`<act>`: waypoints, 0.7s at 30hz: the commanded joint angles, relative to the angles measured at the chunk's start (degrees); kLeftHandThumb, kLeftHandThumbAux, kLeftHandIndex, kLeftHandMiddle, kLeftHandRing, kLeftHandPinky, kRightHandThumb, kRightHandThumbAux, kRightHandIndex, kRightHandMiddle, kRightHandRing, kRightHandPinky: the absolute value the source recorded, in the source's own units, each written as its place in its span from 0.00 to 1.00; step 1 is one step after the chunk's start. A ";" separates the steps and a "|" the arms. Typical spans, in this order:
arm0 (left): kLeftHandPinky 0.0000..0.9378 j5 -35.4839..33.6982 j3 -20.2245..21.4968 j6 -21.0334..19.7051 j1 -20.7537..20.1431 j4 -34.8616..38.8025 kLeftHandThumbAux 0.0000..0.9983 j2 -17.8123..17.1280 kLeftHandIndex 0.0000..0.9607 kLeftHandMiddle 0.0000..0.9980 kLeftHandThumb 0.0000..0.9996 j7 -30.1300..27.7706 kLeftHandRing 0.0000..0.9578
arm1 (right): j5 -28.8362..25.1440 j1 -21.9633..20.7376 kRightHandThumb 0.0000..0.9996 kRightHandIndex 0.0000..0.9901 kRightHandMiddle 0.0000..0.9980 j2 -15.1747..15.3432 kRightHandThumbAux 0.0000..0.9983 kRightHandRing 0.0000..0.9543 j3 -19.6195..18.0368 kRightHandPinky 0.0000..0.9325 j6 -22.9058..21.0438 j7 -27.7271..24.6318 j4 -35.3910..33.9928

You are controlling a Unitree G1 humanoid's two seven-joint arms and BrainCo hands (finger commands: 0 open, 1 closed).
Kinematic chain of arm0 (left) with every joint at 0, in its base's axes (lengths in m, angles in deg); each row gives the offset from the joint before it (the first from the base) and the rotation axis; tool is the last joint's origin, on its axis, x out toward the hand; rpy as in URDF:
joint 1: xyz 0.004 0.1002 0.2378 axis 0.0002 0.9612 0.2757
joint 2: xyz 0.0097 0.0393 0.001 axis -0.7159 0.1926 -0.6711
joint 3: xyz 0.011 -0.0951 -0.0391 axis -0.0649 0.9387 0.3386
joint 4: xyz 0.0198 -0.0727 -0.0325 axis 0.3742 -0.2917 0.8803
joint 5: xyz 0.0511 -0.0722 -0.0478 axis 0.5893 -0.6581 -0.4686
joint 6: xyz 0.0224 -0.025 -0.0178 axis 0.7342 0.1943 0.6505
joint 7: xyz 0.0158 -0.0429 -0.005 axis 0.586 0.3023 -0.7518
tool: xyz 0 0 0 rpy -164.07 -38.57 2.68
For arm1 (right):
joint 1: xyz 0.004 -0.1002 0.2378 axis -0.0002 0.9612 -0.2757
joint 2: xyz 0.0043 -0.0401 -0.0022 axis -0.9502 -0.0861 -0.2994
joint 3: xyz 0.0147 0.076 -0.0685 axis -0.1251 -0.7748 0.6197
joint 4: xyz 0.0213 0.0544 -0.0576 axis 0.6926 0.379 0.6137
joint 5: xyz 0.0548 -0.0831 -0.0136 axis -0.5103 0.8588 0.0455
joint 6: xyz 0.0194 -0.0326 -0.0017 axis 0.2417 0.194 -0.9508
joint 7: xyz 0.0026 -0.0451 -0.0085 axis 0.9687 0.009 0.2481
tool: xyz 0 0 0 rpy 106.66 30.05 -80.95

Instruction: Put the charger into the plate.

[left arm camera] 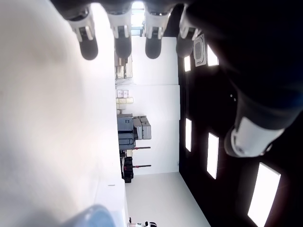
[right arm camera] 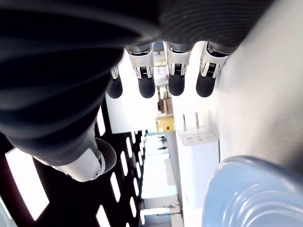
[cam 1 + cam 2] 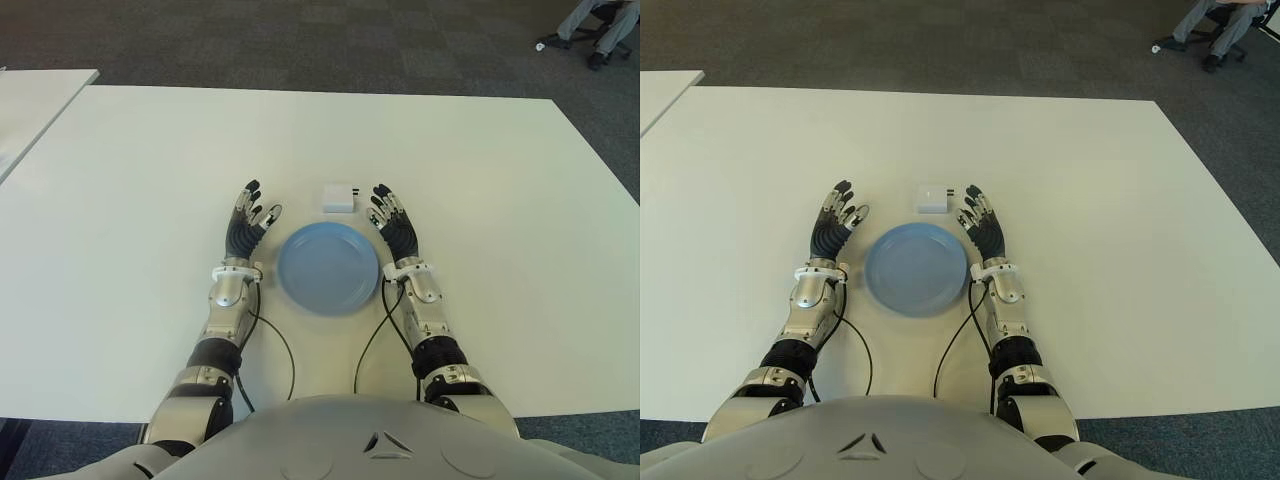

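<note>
A white charger (image 3: 338,197) with two prongs lies on the white table (image 3: 140,200), just beyond the far rim of a blue plate (image 3: 328,268). The plate holds nothing. My right hand (image 3: 396,225) shows on the plate's right side, fingers stretched out and holding nothing, its fingertips close beside the charger. The right wrist view shows the charger (image 2: 200,151) past the fingertips (image 2: 176,85), next to the plate's rim (image 2: 246,189). On the plate's left side is my left hand (image 3: 247,222), also open, with fingers spread.
A second white table (image 3: 30,105) stands at the far left. Beyond the table is dark carpet, where a person's legs (image 3: 600,30) and a chair base show at the far right corner.
</note>
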 commanded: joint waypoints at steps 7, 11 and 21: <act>0.08 0.41 -0.24 -2.10 2.77 -3.01 0.62 0.24 0.00 0.07 0.00 0.34 0.06 | 0.02 2.14 0.05 0.01 0.05 -0.22 0.68 0.04 0.14 0.06 -2.34 0.18 1.24; 0.09 0.41 -0.23 -2.22 2.50 -3.89 0.61 0.14 0.00 0.07 0.00 0.26 0.07 | -0.12 2.13 0.05 0.01 0.05 -0.38 0.68 0.04 0.11 0.06 -2.22 0.05 1.42; 0.06 0.93 -0.63 -1.69 2.12 -5.30 0.60 0.12 0.00 0.06 0.00 0.36 0.06 | -0.74 1.94 0.06 0.01 0.05 -0.37 0.69 0.03 -0.41 0.06 -1.66 -0.20 2.35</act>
